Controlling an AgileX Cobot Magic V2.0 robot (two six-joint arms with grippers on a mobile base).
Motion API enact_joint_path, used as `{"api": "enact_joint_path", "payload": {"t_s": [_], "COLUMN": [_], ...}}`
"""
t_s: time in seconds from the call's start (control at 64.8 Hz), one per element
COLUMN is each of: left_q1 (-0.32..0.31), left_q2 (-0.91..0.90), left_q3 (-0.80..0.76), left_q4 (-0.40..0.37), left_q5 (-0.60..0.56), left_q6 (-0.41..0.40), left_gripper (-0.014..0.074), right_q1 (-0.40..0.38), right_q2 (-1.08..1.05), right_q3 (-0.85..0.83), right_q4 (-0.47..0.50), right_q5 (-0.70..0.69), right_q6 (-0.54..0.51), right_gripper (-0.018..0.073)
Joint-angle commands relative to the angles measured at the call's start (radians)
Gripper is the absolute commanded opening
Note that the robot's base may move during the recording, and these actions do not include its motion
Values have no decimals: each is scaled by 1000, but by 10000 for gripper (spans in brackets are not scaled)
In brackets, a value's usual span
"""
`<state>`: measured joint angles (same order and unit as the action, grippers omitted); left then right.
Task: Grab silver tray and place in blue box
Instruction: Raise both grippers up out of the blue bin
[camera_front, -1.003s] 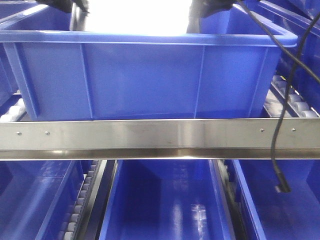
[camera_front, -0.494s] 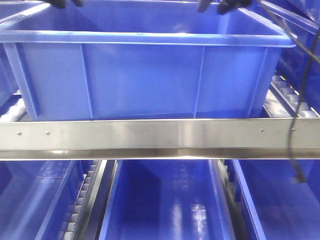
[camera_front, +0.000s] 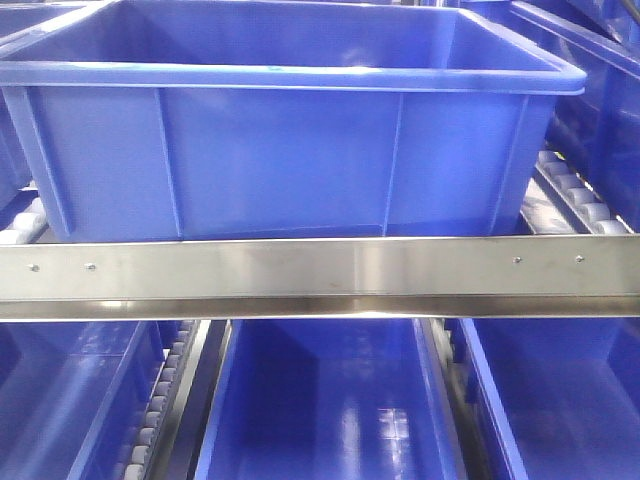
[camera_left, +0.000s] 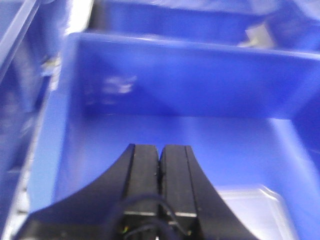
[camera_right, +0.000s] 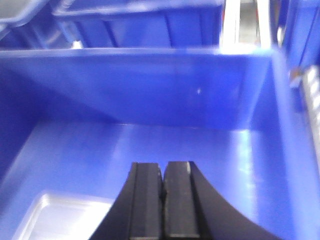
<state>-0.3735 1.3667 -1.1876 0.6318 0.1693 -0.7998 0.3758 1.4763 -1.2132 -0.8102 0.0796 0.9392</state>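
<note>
— Tray's place?
— Silver tray (camera_right: 60, 217) flat on the floor of the blue box (camera_front: 290, 150).
— Jaws?
— Left gripper (camera_left: 160, 155) and right gripper (camera_right: 163, 172) pressed together, empty, above the box floor.

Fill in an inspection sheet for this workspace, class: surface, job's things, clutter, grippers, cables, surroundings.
Surface: roller tracks behind a flat steel rail.
Job's things: silver tray lies on the floor of the blue box, seen only by the wrist cameras.
Clutter: nothing seen.
Grippers: left gripper and right gripper above the box interior, fingers together, empty.
Cables: thin wire at the left gripper's base.
Surroundings: more blue bins below and beside.
</note>
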Motion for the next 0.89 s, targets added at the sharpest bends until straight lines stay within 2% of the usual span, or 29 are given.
{"api": "enact_joint_path", "payload": {"t_s": [0.0, 0.139, 0.262, 0.37, 0.525, 0.617, 0.88], "left_q1": [1, 1, 1, 1, 1, 1, 1], "left_q2": [-138, -346, -548, -736, -985, -1072, -1111], "left_q3": [118, 409, 611, 739, 828, 855, 885], "left_q4": [14, 14, 14, 14, 14, 16, 16], "left_q5": [-127, -211, -290, -286, -282, -276, -290], "left_q6": [-7, -7, -7, -7, -7, -7, -7], "left_gripper": [-94, -95, -95, -94, -94, -94, -94], "right_q1": [-3, -6, -6, -6, -6, -6, -6], "right_q2": [-137, -315, -453, -597, -792, -865, -899], "right_q3": [99, 338, 500, 623, 734, 757, 761], "right_q4": [-114, -201, -201, -201, -201, -201, -201], "right_q5": [-168, -321, -355, -360, -361, -361, -362], "right_q6": [-5, -5, -5, -4, -4, -4, -4], "right_gripper": [55, 55, 55, 55, 55, 55, 55]}}
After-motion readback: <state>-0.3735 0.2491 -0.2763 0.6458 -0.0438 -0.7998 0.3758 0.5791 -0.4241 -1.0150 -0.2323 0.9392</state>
